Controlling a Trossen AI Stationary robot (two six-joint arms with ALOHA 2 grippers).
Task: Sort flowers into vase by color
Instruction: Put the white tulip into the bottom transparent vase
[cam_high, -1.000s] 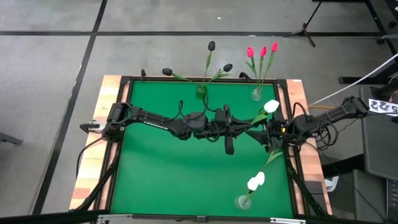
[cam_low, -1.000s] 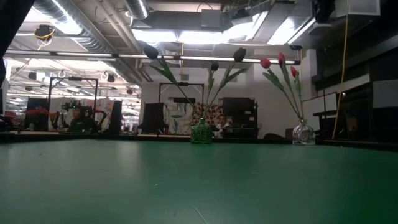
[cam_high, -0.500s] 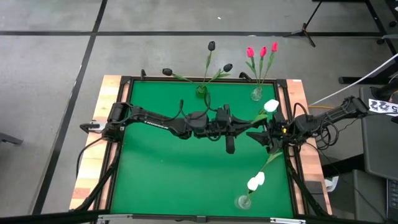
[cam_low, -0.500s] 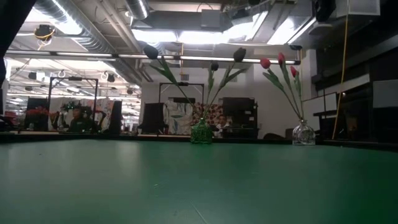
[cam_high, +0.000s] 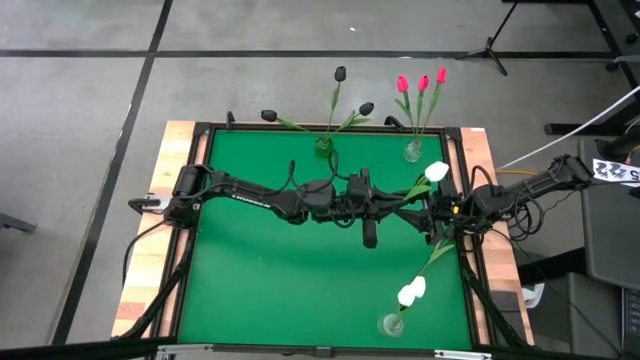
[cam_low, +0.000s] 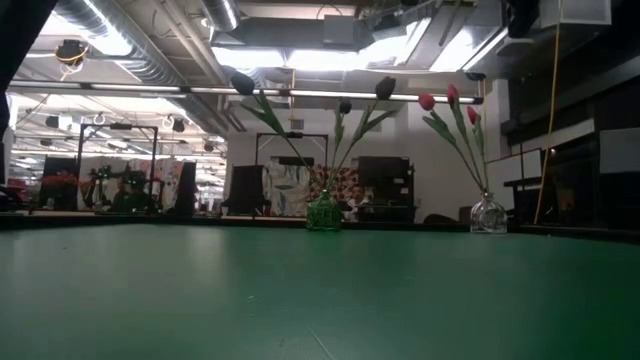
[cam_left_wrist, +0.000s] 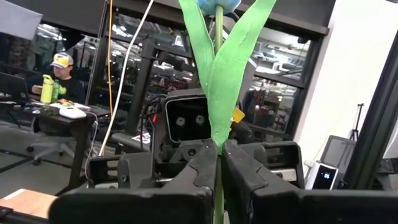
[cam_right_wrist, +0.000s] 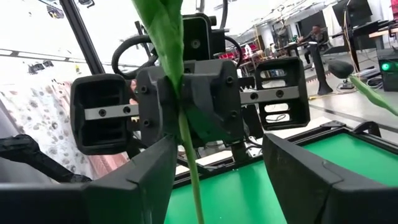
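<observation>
Green table under bright ceiling lights; left gripper pinches a white tulip's stem, right gripper spread wide around it

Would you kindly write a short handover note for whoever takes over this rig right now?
Left gripper: shut on the white tulip stem, mid-air near the table's right edge.
Right gripper: open, fingers either side of that stem, facing the left one.
Done: three black tulips in the green vase; three red tulips in the clear vase; white tulips in the near clear vase.
Left: finish the handoff, then place the white tulip with the other whites.
</observation>
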